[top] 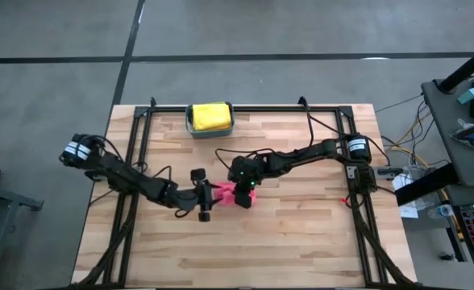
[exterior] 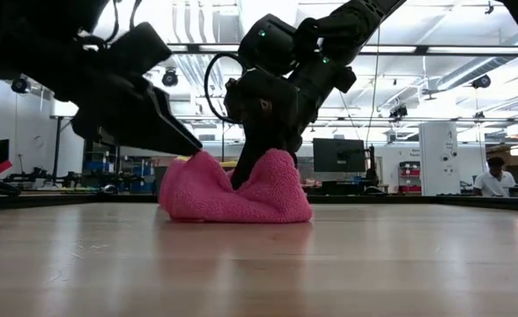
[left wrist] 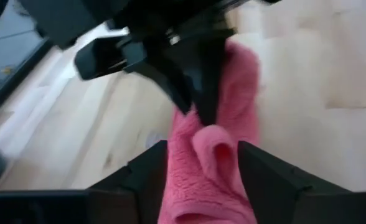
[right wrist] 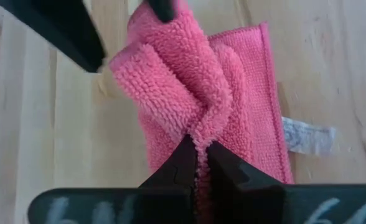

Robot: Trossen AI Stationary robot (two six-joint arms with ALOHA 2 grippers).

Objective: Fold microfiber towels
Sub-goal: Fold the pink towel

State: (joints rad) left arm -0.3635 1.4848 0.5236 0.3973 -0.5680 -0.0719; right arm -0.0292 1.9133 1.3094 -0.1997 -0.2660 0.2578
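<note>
One pink towel [top: 225,192], one yellow towel [top: 209,115]

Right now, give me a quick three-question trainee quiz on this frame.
1. True or false: the right tool is shut on the pink towel.
2. Where is the yellow towel? A) under the left arm B) in the teal bin at the table's far edge C) on the floor
3. Fill in: the left tool has its fingers on either side of the ____ towel.

Key: 1 true. 2 B. 3 pink.
</note>
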